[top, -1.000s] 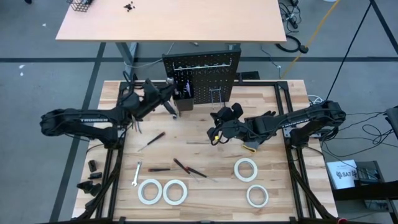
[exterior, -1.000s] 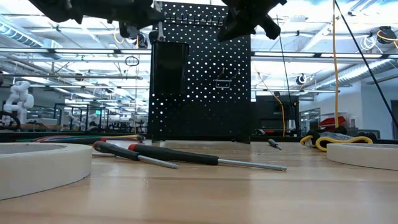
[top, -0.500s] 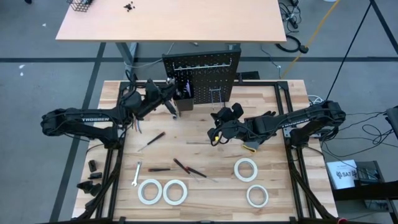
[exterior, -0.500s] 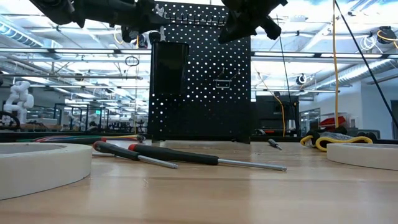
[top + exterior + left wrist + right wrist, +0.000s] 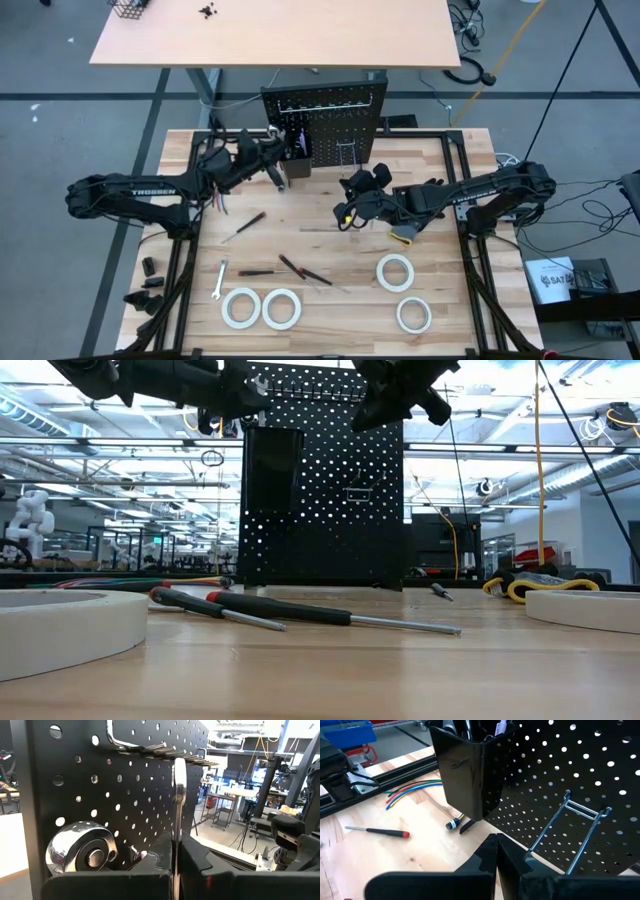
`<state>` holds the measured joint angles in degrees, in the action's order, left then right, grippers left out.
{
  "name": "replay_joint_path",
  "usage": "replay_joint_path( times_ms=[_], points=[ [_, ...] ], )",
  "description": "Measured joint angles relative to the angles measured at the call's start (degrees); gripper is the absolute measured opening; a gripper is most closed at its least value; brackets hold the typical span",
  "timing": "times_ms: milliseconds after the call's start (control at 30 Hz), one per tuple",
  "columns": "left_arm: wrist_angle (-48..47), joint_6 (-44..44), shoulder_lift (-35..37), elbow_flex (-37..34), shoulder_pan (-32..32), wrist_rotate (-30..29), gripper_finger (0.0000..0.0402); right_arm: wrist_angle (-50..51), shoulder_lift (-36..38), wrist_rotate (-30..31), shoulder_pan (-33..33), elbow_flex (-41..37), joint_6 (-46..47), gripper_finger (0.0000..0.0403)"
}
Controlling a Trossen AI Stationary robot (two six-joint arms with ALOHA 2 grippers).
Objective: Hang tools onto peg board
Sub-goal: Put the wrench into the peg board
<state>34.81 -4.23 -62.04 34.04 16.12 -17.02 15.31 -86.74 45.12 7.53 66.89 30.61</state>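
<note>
A: What has changed over the last second?

B: Very little. The left gripper [image 5: 272, 160] has edged slightly closer to the peg board [image 5: 325, 118], and the right gripper [image 5: 347, 208] has barely shifted. Nothing on the table has moved.

A: Where does the peg board stand, and what is in its bin?

B: It stands upright at the far edge of the wooden table [image 5: 440, 300]. The small black bin [image 5: 465, 775] hangs on its front face, toward the left arm's side. A few tool handles poke out of the bin's top, but I cannot make out which tools they are. A double wire hook [image 5: 575, 832] juts out beside the bin.

A: And the left gripper?

B: Its fingers are clamped together on a silver wrench [image 5: 178, 807], held upright right in front of the board, just below a row of pegs. A chrome ratchet head [image 5: 82, 852] shows close to the wrist camera.

A: The right one?

B: Its fingers are pressed together with nothing between them, raised above the table in front of the board.

A: What lies on the table?

B: Four white tape rolls [image 5: 262, 308] along the near side, a small wrench [image 5: 220, 280], and red- and black-handled screwdrivers [image 5: 300, 270] between them and the board
</note>
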Motion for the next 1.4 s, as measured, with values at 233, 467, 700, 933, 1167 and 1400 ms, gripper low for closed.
replay_joint_path(
  times_ms=[233,467,700,933,1167,1400],
  points=[
    [0.0,0.0,0.0,0.0,0.0,0.5,0.0008,0.0,0.0,0.0,0.0,0.0,0.0,0.0000],
    [0.1,0.0,0.0,0.0,0.0,1.6,0.0008,0.0,0.0,-0.1,0.0,0.0,0.0,0.0000],
    [0.2,0.0,0.0,0.0,0.0,1.9,0.0008,0.0,0.0,-0.2,0.0,0.0,0.0,0.0000],
    [0.2,0.0,0.0,0.0,0.0,1.9,0.0009,0.0,0.0,-0.4,0.0,0.0,-0.5,0.0000],
    [-1.1,0.1,0.0,0.0,0.0,0.3,0.0038,0.0,0.0,-0.4,0.0,0.0,-1.3,0.0000],
    [-1.2,0.0,0.0,0.0,0.0,-0.1,0.0102,0.1,0.0,-0.4,0.1,0.0,-1.3,0.0000]
  ],
)
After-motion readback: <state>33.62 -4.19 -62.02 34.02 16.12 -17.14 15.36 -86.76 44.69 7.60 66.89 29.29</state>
